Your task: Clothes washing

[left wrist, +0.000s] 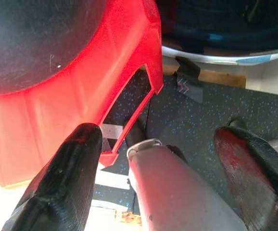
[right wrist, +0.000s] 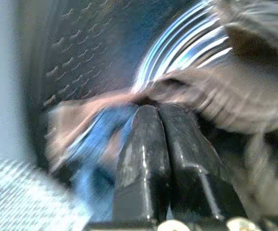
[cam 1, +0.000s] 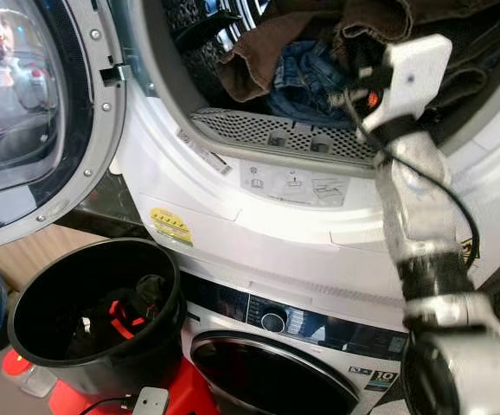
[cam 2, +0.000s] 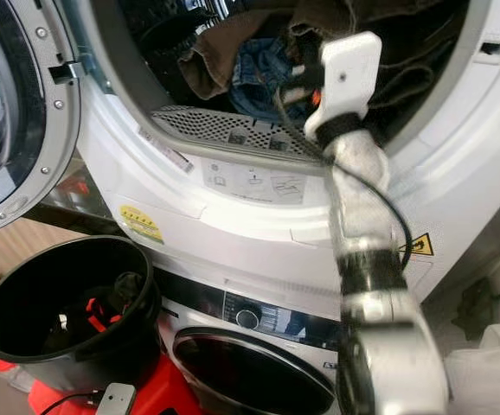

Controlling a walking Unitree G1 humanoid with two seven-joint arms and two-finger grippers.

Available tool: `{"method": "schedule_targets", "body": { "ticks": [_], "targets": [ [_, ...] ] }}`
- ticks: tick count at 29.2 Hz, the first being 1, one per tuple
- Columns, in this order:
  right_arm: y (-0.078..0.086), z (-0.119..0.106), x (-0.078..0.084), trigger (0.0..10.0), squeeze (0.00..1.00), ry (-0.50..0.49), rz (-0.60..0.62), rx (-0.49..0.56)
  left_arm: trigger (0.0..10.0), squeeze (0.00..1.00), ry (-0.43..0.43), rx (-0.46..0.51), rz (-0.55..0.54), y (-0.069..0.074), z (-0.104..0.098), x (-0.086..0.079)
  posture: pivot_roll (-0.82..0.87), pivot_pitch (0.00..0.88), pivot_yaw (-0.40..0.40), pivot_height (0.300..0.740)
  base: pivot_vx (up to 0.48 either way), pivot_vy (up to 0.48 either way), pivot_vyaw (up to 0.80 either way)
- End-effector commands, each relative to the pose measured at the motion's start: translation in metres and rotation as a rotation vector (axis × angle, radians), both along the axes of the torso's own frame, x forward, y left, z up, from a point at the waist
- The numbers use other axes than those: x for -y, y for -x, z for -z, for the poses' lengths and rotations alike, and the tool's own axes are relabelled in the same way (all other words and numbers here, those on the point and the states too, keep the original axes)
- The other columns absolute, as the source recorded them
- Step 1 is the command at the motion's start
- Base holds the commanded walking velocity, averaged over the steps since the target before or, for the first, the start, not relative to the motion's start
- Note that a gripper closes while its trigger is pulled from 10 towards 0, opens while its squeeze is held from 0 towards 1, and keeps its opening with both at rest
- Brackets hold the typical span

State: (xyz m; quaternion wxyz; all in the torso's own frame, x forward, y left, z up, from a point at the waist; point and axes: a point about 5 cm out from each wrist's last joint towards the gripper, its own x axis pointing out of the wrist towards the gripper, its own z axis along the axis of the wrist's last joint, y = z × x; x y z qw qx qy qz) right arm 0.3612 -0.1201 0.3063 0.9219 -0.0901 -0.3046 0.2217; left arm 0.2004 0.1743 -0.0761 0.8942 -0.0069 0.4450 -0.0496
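Brown garment point(right wrist: 235, 91) looks pinched between the right gripper point(right wrist: 157, 113) fingers inside the dryer drum point(cam 1: 233, 52), though it's blurry; left gripper point(left wrist: 168, 144) hangs spread.

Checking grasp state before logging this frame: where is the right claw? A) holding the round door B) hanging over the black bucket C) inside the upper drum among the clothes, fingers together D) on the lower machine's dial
C: the right arm reaches up into the upper drum, and the right claw has its fingers pressed together against the brown garment beside blue denim.
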Motion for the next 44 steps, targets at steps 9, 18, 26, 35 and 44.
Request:
{"method": "schedule_targets", "body": {
  "ticks": [9,18,26,35,44],
  "targets": [
    [0.084,0.002,-0.012,10.0,0.0,-0.003,-0.554,0.041,10.0,0.0,0.014,-0.015,-0.023,0.002,0.001,-0.001,-0.03,0.069,0.058,0.74,0.0,0.0,0.0],
    [0.145,0.072,-0.021,10.0,0.0,0.08,-0.916,-0.273,10.0,0.0,0.021,-0.016,-0.03,0.002,0.001,-0.002,-0.05,0.062,0.055,0.74,0.0,0.0,0.0],
    [0.161,0.158,-0.029,10.0,0.0,0.032,-0.988,-0.687,10.0,0.0,0.012,-0.016,-0.019,0.001,0.001,-0.002,-0.04,0.048,0.058,0.74,0.0,0.0,0.0],
    [0.14,0.274,-0.025,10.0,0.0,0.005,-0.598,-1.127,10.0,0.0,0.015,-0.013,-0.022,-0.001,0.0,-0.002,-0.05,0.053,0.066,0.74,0.0,0.0,0.0],
    [0.132,0.347,-0.018,10.0,0.0,-0.018,-0.097,-1.448,10.0,0.0,0.005,-0.011,-0.014,-0.003,-0.001,-0.003,-0.05,0.048,0.074,0.74,0.0,0.0,0.0]
  ]
}}
